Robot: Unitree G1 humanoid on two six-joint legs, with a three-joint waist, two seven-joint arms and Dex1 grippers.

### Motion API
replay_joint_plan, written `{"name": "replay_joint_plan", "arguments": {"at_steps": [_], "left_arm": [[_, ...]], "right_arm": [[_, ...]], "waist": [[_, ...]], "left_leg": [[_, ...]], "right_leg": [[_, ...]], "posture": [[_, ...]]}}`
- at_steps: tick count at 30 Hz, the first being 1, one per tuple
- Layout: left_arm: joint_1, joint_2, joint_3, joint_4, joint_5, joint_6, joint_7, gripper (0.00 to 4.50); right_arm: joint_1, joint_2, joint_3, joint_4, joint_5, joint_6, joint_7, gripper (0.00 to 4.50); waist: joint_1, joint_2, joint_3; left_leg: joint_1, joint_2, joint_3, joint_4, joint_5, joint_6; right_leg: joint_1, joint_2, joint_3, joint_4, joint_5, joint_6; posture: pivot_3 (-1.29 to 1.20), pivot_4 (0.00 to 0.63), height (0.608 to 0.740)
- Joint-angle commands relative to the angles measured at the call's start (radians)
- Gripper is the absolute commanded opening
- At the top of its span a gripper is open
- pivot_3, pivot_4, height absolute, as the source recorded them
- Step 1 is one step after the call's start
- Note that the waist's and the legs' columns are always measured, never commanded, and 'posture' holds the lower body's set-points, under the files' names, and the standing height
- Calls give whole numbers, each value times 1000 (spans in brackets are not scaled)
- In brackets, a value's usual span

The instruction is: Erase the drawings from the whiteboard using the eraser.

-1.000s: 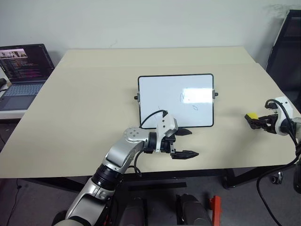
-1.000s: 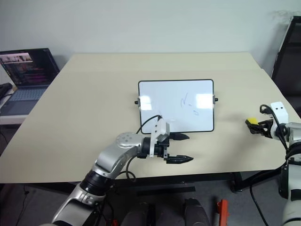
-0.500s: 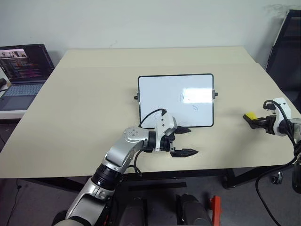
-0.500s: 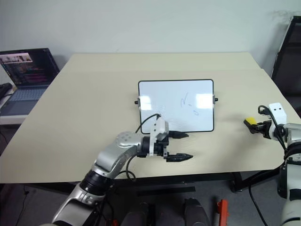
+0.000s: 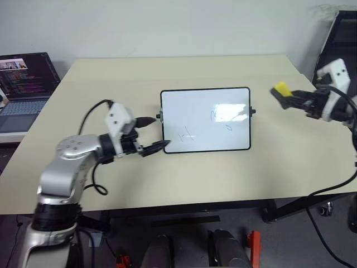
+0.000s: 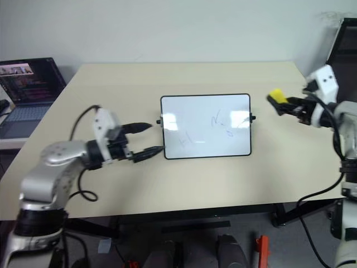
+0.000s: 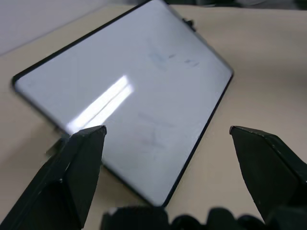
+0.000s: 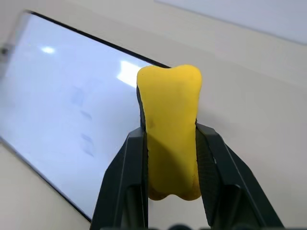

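Note:
The whiteboard (image 5: 205, 119) lies flat in the middle of the table. The drawings are faint dark scribbles, one near its lower left (image 5: 186, 135) and others right of centre (image 5: 215, 115). My left gripper (image 5: 153, 134) hangs open just off the board's left edge, pointing at it. In the left wrist view the board (image 7: 120, 96) lies between and beyond its fingers (image 7: 81, 163). My right gripper (image 5: 285, 97) is raised above the table to the right of the board. It is shut on the yellow eraser (image 5: 280, 89), which is pinched between both fingers (image 8: 170, 129).
A laptop (image 5: 25, 84) with a lit screen sits on a side surface at far left. A black chair (image 5: 340, 33) stands at the back right. The beige table (image 5: 167, 184) has bare room all round the board.
My left gripper swung left from the board's lower left corner to beside its left edge, uncovering a scribble. My right gripper raised the eraser it already held and carried it toward the board.

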Motion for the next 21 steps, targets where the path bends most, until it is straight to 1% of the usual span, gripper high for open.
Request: {"name": "replay_joint_plan", "arguments": {"at_steps": [1,3,6,9,10,15,18,21], "left_arm": [[44,17,58,-18,-20,-37,5,4500],[71,12,72,-2,-3,-81,19,4500],[110,10,54,9,47,-167,35,4500],[128,-10,33,26,72,-228,50,4500],[130,-16,25,32,79,-243,55,4500],[137,-20,-16,57,117,-292,54,4500],[125,-26,-31,73,119,-303,58,4500],[108,-33,-54,90,131,-309,66,4500]], "right_arm": [[-38,43,24,-121,44,45,-40,995],[-41,88,76,-176,39,55,-68,995],[-7,109,251,-277,-64,-39,-79,995],[-7,168,351,-292,-123,-91,-120,994],[-13,193,379,-273,-151,-114,-142,994],[-50,293,492,-156,-278,-217,-213,994],[-76,343,544,-71,-342,-283,-232,994],[-98,384,564,45,-385,-356,-243,994]], "waist": [[6,0,0],[13,-1,0],[18,-1,0],[21,-1,0],[21,-1,0],[22,-1,0],[21,-1,0],[21,-1,0]], "left_leg": [[-1,0,0,0,0,0],[-2,0,-1,0,0,0],[-4,1,-2,0,0,0],[-5,0,-2,0,-1,-1],[-5,0,-2,0,-1,-1],[-7,0,-2,1,0,-1],[-7,0,-2,0,0,-1],[-7,0,-3,0,0,-1]], "right_leg": [[-1,-1,0,0,0,0],[-1,-1,-1,0,0,0],[-3,-2,-3,0,0,-2],[-4,-2,-3,0,0,-3],[-5,-2,-3,0,2,-6],[-6,-1,-4,0,2,-6],[-6,-1,-4,0,2,-7],[-6,-1,-5,1,2,-7]], "posture": [[0,150,740],[0,150,740],[0,150,740],[0,150,740],[0,150,740],[0,150,740],[0,150,740],[0,150,740]]}}
